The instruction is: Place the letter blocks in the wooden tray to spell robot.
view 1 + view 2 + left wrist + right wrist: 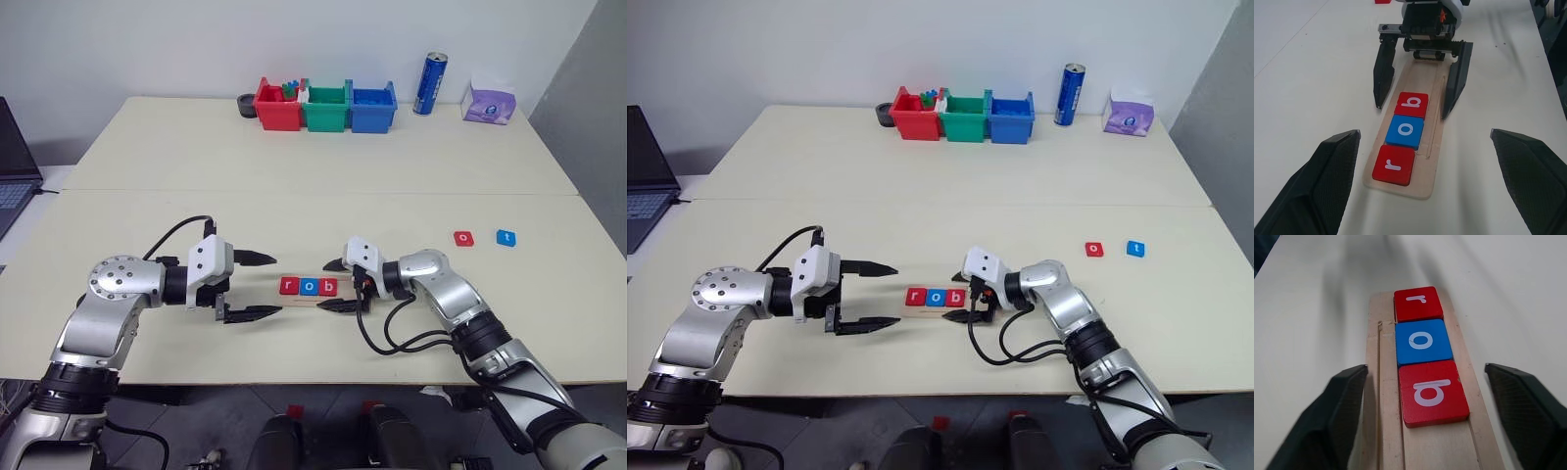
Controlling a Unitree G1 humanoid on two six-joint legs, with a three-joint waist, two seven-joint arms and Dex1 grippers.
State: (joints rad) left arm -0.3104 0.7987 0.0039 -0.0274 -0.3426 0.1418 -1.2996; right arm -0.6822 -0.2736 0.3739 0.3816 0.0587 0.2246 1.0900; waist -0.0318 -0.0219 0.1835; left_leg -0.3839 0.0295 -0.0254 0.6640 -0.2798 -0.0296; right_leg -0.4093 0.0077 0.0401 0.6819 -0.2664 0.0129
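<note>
The wooden tray (1434,161) lies near the table's front edge. It holds three letter blocks in a row: a red "r" (289,285), a blue "o" (309,286) and a red "b" (328,286). My right gripper (325,285) is open, with its fingers straddling the tray's right end on either side of the "b" and gripping nothing. My left gripper (279,284) is open and empty, its tips just off the tray's left end. Two loose letter blocks lie to the right on the table: a red "o" (463,237) and a blue "t" (506,237).
At the back of the table stand a red bin (277,106), a green bin (326,108) and a blue bin (373,108), with a blue can (431,84) and a purple tissue pack (489,101) to their right. A laptop (15,162) sits at the left edge.
</note>
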